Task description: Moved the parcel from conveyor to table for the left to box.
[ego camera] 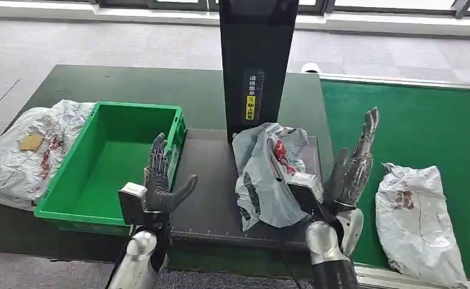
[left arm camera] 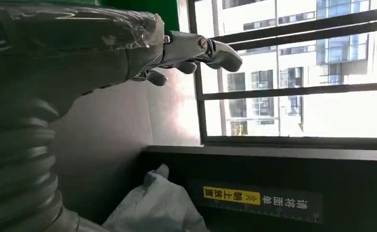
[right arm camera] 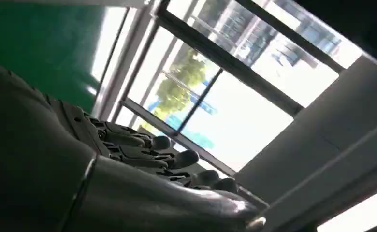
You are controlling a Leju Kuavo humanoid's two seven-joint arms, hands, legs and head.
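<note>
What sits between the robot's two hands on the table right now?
In the head view, a grey parcel on the dark platform lies between the left hand and right hand.

Label [ego camera: 252,95] print too small; far-right parcel [ego camera: 422,223] edge-cropped.

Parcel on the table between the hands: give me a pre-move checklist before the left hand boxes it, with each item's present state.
1. Parcel on the dark plate, off the conveyor: ok.
2. Right hand clear of the parcel, fingers together and raised: ok.
3. Left hand empty, fingers apart: ok.
4. Green box has free room inside: ok.
5. Path from parcel to box unobstructed: ok; only the left hand sits at the box rim between them.
6. Parcel's weight and stiffness: cannot tell.
</note>
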